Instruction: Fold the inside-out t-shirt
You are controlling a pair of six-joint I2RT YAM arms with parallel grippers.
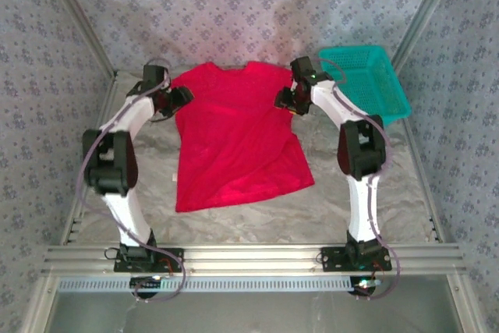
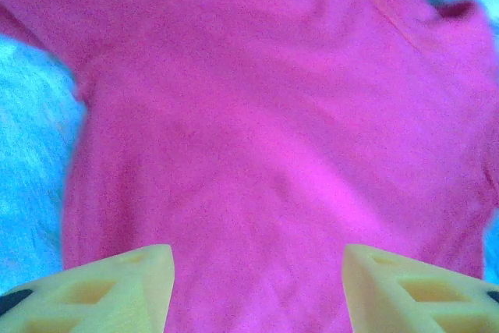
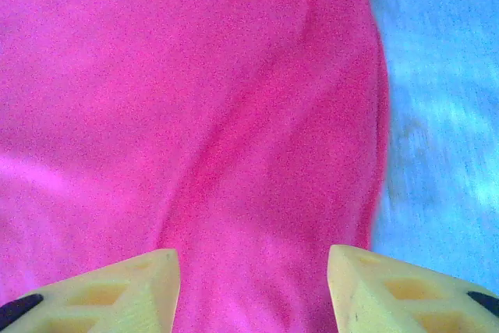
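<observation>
Both arms bowed; left pincer point(image 1: 185, 97), right pincer point(image 1: 283, 100) agape — over t-shirt point(image 1: 234, 146).

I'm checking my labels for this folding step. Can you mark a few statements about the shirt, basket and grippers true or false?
1. The t-shirt lies spread out on the table. True.
2. The t-shirt is in the basket. False: the basket stands apart from it, at the far right.
3. The left gripper is shut. False: its fingers stand apart over the red cloth.
4. The right gripper is at the t-shirt's far end, on its right side. True.
</observation>
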